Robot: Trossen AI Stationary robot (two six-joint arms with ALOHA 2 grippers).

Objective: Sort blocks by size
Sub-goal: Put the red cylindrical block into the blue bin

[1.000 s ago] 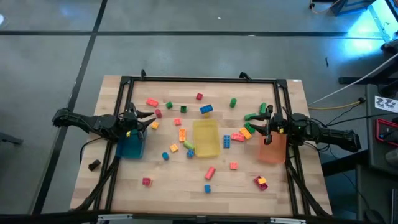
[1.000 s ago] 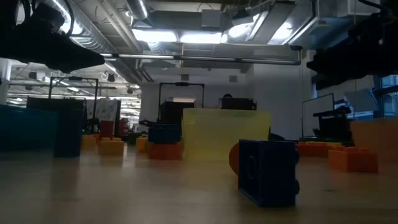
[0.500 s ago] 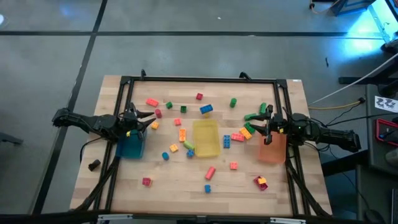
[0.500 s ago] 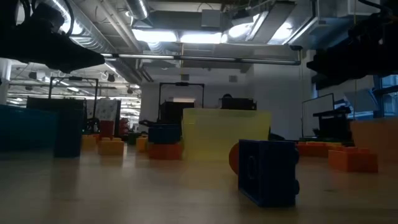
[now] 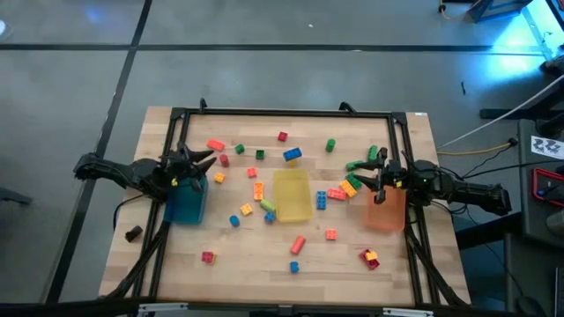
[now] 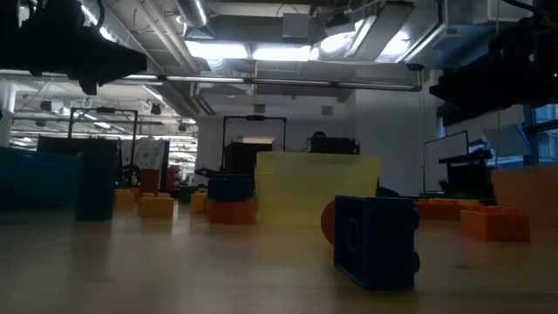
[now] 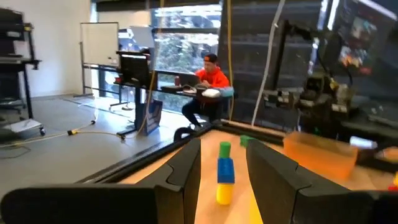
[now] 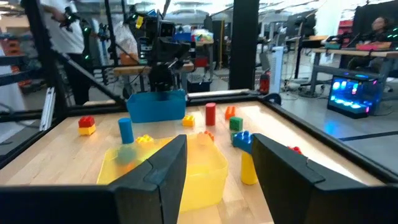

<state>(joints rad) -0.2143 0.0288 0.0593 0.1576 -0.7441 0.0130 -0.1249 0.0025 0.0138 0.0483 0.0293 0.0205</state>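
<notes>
- Left tool hovers right above the far end of the blue bin, fingers spread, nothing pinched between them.
- From its wrist camera the two dark fingers frame a bare gap, and through that gap a blue brick on a yellow block stands farther along the desk, with a separate green block behind it.
- Right tool hangs at the far end of the orange bin, fingers parted and holding nothing.
- Its wrist view shows the fingers apart with the yellow bin sitting beyond them.
- Landmark now: the yellow bin at mid-desk.
- Between it and the blue bin lie small orange, yellow and blue blocks, loose on the wood.
- Between it and the orange bin sit a blue bar, a red bar and an orange brick, close together, near the right tool.
- Beyond the yellow bin's far end: a blue-and-yellow brick, a red cube, green pieces and a red bar.
- On its near side: a pink bar, a blue cube, an orange cube, a red cube, and a red-and-yellow piece toward the near right corner.
- Low camera: a dark blue block looms closest, the yellow bin behind it.
- A person in an orange top sits at a workstation beyond the desk.
</notes>
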